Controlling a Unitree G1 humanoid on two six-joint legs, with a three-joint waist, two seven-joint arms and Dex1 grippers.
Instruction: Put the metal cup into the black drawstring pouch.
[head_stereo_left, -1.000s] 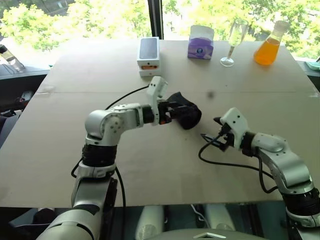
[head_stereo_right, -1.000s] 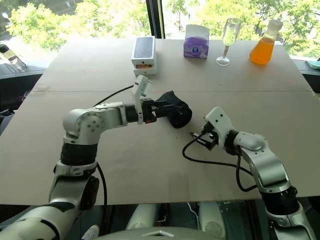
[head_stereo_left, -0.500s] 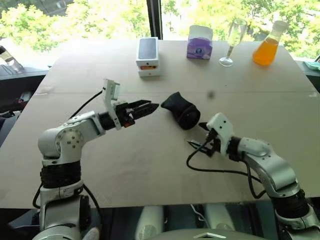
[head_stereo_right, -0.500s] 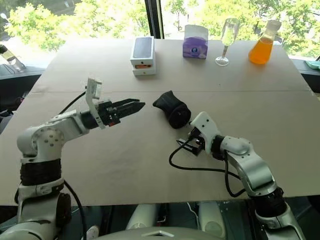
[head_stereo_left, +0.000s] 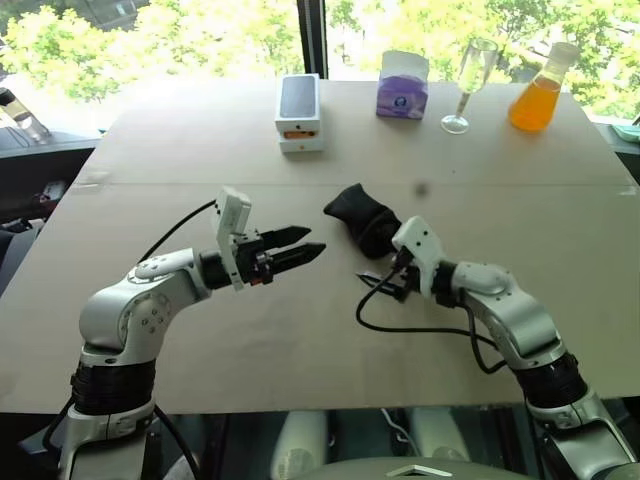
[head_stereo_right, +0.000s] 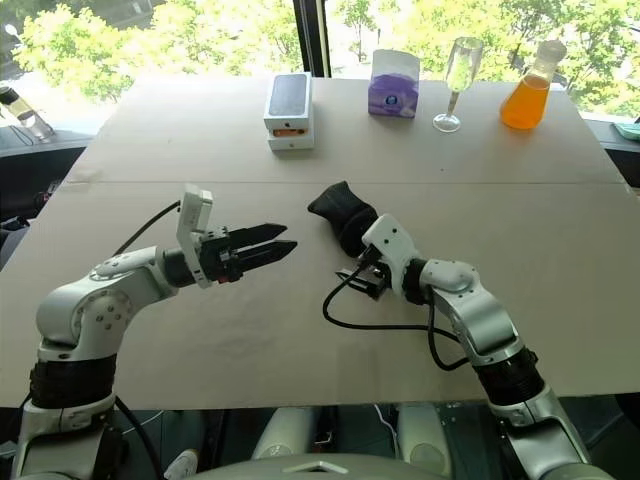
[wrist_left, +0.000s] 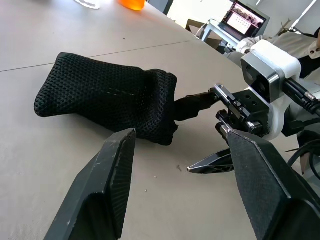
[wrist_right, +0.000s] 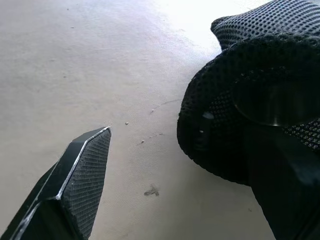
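Both grippers empty beside the pouch

The black pouch (head_stereo_left: 362, 219) lies on the table (head_stereo_left: 300, 330). Left gripper (head_stereo_left: 310, 248) has fingers apart, a little away; right gripper (wrist_left: 207, 131), fingers spread, touches its mouth.

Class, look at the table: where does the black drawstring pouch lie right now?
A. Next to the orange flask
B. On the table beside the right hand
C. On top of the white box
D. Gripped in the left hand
B: the black drawstring pouch lies flat on the table, next to the right hand; the left hand is open and apart from it.
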